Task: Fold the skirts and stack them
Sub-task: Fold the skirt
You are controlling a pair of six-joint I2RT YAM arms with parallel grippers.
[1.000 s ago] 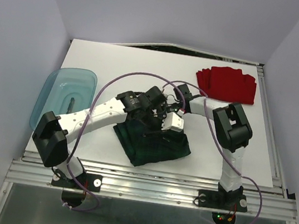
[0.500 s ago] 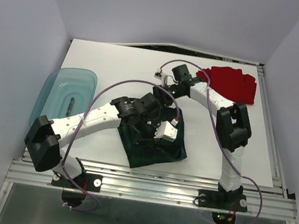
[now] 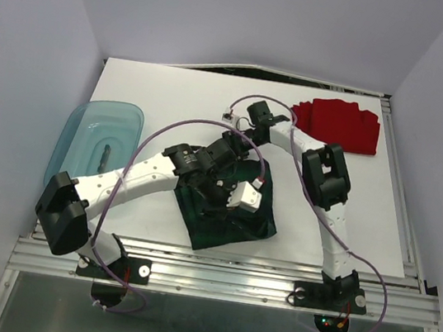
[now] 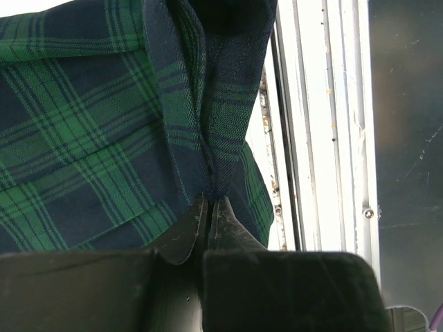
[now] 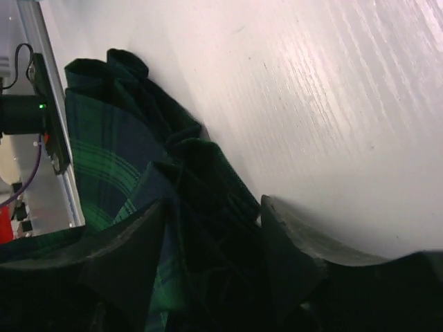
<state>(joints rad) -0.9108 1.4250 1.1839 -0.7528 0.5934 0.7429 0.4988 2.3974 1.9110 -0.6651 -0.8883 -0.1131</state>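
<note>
- Near the front edge of the table (image 3: 158, 90) lies the plaid skirt (image 3: 230, 217), placed as before; the red skirt (image 3: 340, 125) sits at the far right.
- Only the wrist view shows the left fingers (image 4: 181, 238) pinching a plaid fold.
- The right fingers (image 5: 128, 259) are spread, with bunched plaid between them; that arm's elbow has swung inward.

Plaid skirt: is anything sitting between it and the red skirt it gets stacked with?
No loose object lies between the plaid skirt and the red skirt. Only the robot's own right arm reaches across that gap. The teal tub sits far off at the left edge, out of the way.
</note>
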